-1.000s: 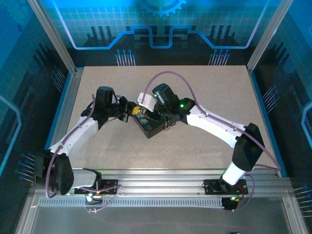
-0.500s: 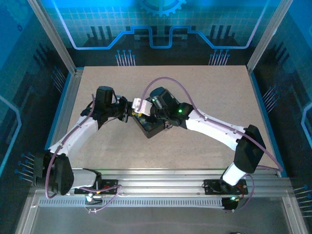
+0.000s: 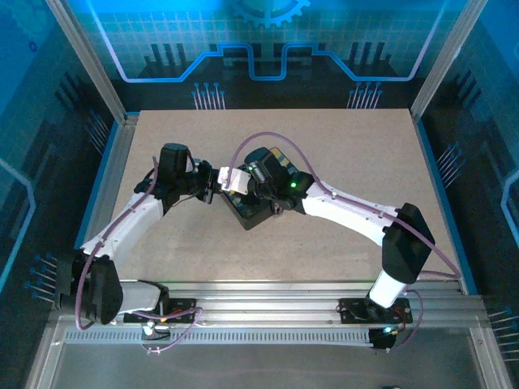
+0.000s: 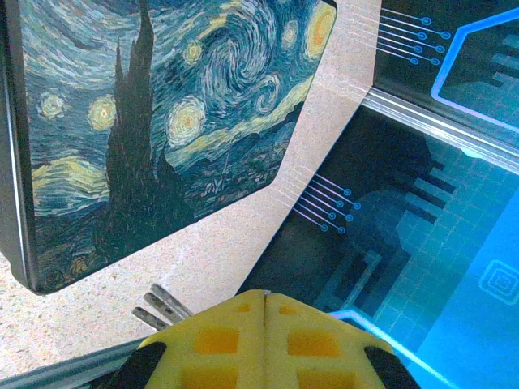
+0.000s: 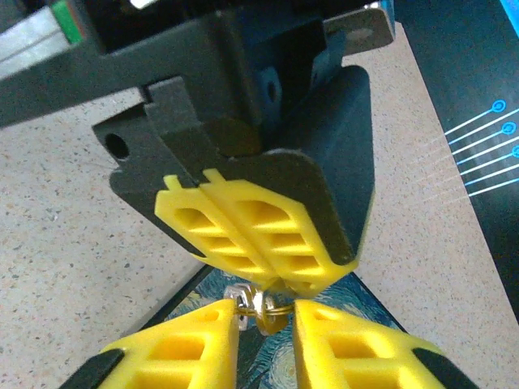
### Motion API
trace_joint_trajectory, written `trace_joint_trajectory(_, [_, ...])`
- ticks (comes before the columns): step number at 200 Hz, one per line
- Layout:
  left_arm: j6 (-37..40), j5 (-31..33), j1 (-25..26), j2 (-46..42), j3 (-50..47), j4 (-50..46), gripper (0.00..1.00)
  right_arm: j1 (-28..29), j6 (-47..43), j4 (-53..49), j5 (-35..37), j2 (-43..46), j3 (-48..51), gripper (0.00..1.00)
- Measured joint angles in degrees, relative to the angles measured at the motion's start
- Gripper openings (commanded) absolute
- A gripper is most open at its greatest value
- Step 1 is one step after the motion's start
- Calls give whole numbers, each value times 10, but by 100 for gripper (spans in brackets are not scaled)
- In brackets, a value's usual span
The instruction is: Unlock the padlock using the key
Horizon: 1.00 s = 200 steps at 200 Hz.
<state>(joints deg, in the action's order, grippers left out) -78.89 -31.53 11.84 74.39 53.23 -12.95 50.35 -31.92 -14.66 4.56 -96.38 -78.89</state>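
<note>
The left arm [image 3: 134, 215] and the right arm [image 3: 349, 212] have smooth white shells between bulky black joints [image 3: 403, 250]. Their black bases [image 3: 366, 309] are bolted down at about seven and five o'clock in the overhead view. A thin purple cable [image 3: 280, 134] loops along each arm, and a green light [image 3: 292, 185] glows on the right wrist. The left gripper [image 4: 264, 304] and right gripper [image 5: 266, 324] have yellow fingers [image 5: 182, 344] with ribbed cut-outs. The left's fingers sit on a dark grey mount [image 5: 324, 138] with round holes.
</note>
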Motion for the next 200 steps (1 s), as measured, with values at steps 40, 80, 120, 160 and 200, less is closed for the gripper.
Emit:
trace_joint_trajectory(40, [0, 9, -2, 0, 0, -1, 0, 0, -1, 5, 2, -3, -3, 14])
trace_joint_trajectory(80, [-2, 12, -3, 0, 0, 0, 0, 0, 0, 8, 0, -3, -3, 4])
trace_joint_trajectory(120, [-6, 12, -4, 0, 0, 4, 1, 0, 2, 11, 0, -3, -3, 0])
trace_joint_trajectory(160, [-7, 10, -5, 0, 0, 6, 22, -3, 23, 15, -5, -3, -3, 0])
trace_joint_trajectory(200, [-3, 2, -10, 0, 0, 8, 38, -30, 85, 33, -30, 6, 25, 0])
